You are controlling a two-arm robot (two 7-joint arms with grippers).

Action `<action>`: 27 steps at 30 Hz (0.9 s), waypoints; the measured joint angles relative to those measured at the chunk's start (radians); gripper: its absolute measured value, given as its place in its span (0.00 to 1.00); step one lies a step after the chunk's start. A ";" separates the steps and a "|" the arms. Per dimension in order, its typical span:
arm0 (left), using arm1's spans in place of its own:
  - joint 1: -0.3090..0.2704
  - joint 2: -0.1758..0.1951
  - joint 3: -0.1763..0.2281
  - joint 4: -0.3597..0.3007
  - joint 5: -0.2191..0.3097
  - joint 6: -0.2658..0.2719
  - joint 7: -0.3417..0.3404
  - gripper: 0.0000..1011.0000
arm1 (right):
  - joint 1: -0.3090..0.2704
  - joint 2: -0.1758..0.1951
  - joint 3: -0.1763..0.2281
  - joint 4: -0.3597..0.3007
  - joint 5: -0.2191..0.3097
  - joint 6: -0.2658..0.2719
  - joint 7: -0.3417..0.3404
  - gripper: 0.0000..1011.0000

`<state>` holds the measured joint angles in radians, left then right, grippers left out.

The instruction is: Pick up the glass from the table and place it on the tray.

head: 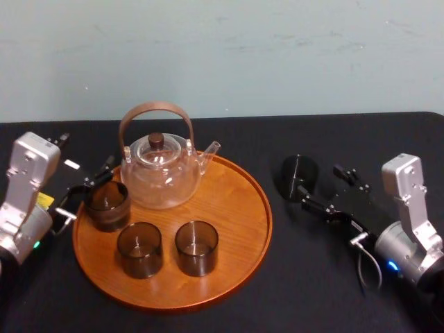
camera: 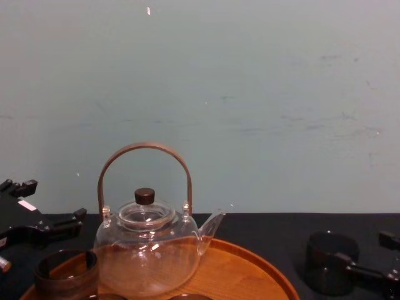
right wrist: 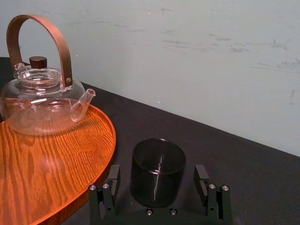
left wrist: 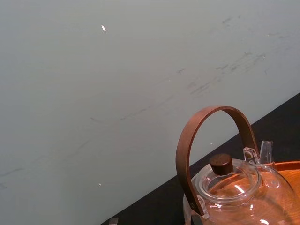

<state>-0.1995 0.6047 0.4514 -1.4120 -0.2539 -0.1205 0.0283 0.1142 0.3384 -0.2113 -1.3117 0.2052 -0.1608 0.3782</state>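
A dark smoked glass [head: 298, 176] stands upright on the black table, right of the tray [head: 239, 208]. My right gripper [head: 319, 183] is open just short of it. In the right wrist view the glass [right wrist: 157, 168] is lined up ahead, between the two fingers [right wrist: 112, 180] with a small gap on each side. The round orange-brown wooden tray carries a glass teapot [head: 161, 170] and three more dark glasses [head: 196, 247]. My left gripper [head: 90, 187] is open at the tray's left rim, just beside one of those glasses [head: 107, 205].
The teapot's tall brown handle [camera: 144, 150] rises at the tray's back. A pale wall runs behind the table. Bare tray wood [right wrist: 42, 159] lies in front of the spout on the right side. Black tabletop [head: 312, 277] spreads in front of my right arm.
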 joint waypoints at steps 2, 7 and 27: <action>0.000 0.000 0.000 0.000 0.000 0.000 0.000 0.99 | 0.014 -0.002 -0.006 0.015 -0.002 0.000 0.003 0.99; 0.000 0.000 0.000 0.000 0.000 0.000 0.000 0.99 | 0.060 -0.011 -0.019 0.071 -0.009 -0.007 0.013 0.99; 0.000 0.000 0.000 0.000 0.000 0.000 0.000 0.99 | 0.197 -0.051 -0.054 0.265 -0.007 -0.067 0.057 0.99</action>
<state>-0.1995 0.6046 0.4514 -1.4120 -0.2539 -0.1205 0.0283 0.3115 0.2879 -0.2654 -1.0466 0.1980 -0.2281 0.4349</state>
